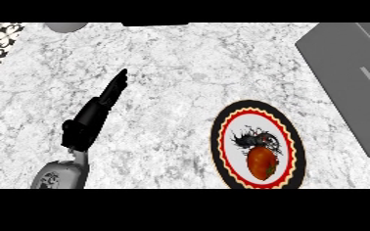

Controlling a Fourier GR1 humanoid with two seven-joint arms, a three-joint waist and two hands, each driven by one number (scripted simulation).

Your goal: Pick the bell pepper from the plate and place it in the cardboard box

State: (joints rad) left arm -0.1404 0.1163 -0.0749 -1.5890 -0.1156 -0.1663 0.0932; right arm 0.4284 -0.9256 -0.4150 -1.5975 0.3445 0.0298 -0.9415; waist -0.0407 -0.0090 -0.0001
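My left hand (94,115) is on the left, its black fingers (118,80) held straight and close together, holding nothing. I cannot see my right hand. The bell pepper (262,163) is round, shiny and orange-red. It sits on the round plate (219,142), which has a red and black rim. The counter (180,63) looks like speckled white stone.

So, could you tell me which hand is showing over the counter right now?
Only the left hand, fingers straight, left of the plate bearing the bell pepper.

Marble-look counter (188,63) — glossy bell pepper (262,162), glazed plate (224,127).
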